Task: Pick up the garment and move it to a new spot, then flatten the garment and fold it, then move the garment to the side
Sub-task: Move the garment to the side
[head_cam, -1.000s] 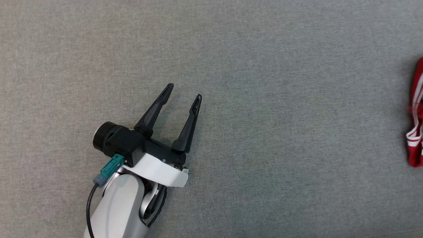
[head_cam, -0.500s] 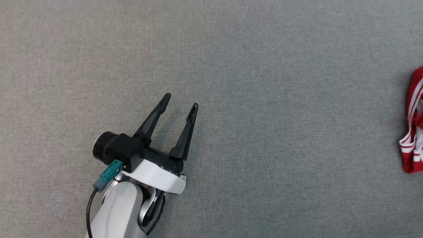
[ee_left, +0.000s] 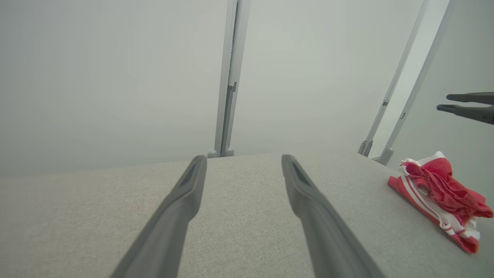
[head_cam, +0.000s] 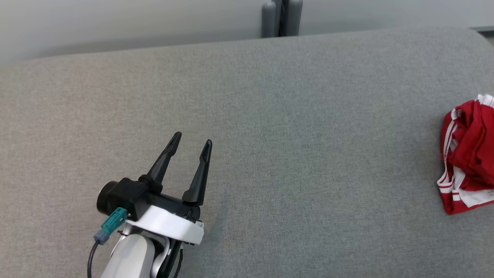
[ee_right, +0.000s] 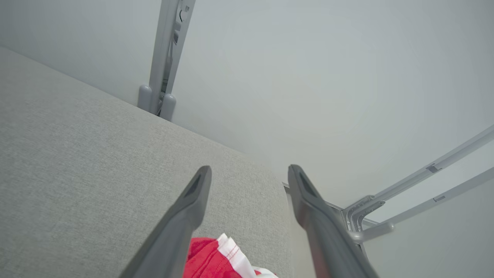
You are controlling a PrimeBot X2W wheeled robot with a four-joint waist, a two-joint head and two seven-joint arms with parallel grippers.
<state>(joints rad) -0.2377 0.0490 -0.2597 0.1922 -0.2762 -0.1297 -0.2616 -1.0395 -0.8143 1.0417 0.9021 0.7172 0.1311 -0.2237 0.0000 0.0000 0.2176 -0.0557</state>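
Note:
The garment (head_cam: 469, 154) is red with white stripes and lies crumpled in a heap at the far right of the grey cloth surface (head_cam: 289, 116). In the left wrist view the garment (ee_left: 440, 193) sits to the right, near the surface's corner. My left gripper (head_cam: 192, 139) is open and empty at the lower left, far from the garment; its own view shows the left gripper (ee_left: 243, 160) over bare cloth. My right gripper (ee_right: 249, 170) is open, hovering above the garment (ee_right: 210, 262) with nothing between its fingers. It also shows in the air as the right gripper (ee_left: 444, 103) above the heap.
The surface's far edge runs along the top, with a grey post (head_cam: 281, 17) and a pale wall behind it. Grey metal rails (ee_right: 366, 216) stand just past the right corner. Bare cloth stretches between my left gripper and the garment.
The head camera has tilted up, so the far edge and more of the garment now show. The garment, only its left edge in view before, now shows as a heap.

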